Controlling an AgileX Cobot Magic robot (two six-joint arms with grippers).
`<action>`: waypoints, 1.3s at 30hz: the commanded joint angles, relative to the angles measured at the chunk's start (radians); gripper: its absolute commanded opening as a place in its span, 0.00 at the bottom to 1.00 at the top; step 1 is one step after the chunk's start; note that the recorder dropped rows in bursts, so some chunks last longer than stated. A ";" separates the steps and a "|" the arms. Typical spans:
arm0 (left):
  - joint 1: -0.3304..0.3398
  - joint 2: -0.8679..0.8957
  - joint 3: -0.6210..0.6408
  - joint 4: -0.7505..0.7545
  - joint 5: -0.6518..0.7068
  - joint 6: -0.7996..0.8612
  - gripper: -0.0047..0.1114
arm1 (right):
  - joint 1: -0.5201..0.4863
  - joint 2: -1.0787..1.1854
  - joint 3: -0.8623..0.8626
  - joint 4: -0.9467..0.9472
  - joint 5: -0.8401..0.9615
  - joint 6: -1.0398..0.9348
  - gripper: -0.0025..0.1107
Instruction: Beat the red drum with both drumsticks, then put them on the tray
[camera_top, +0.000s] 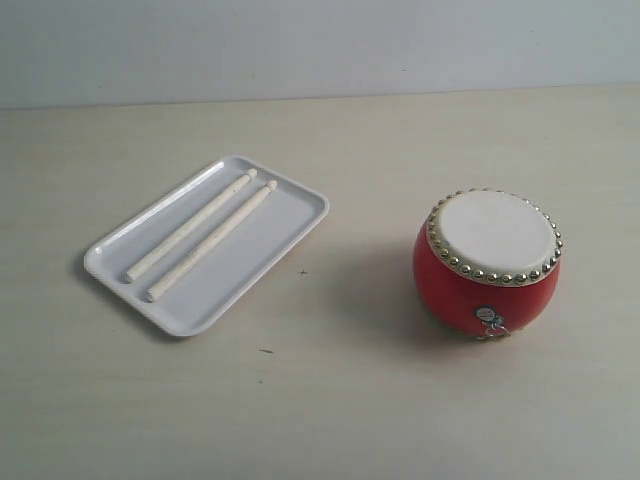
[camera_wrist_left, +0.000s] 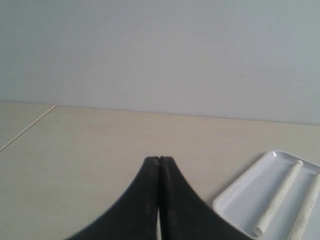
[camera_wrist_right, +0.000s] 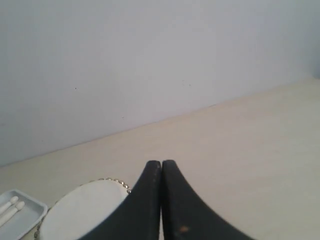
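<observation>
The red drum stands upright on the table's right side, its cream skin ringed with gold studs; that skin also shows in the right wrist view. Two pale drumsticks lie side by side in the white tray on the left, and they appear in the left wrist view as drumsticks in the tray. My left gripper is shut and holds nothing, off to the side of the tray. My right gripper is shut and empty beside the drum. Neither gripper appears in the exterior view.
The pale wooden table stretches around both objects and ends at a plain grey wall at the back. A table edge shows in the left wrist view.
</observation>
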 joint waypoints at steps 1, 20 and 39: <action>0.004 -0.004 0.003 -0.004 -0.001 -0.001 0.04 | 0.001 -0.006 0.005 0.006 -0.045 -0.002 0.02; 0.004 -0.004 0.003 -0.004 -0.001 0.001 0.04 | 0.001 -0.006 0.005 -0.092 -0.039 -0.001 0.02; 0.004 -0.004 0.003 -0.004 -0.001 0.001 0.04 | 0.001 -0.006 0.005 -0.092 -0.039 -0.001 0.02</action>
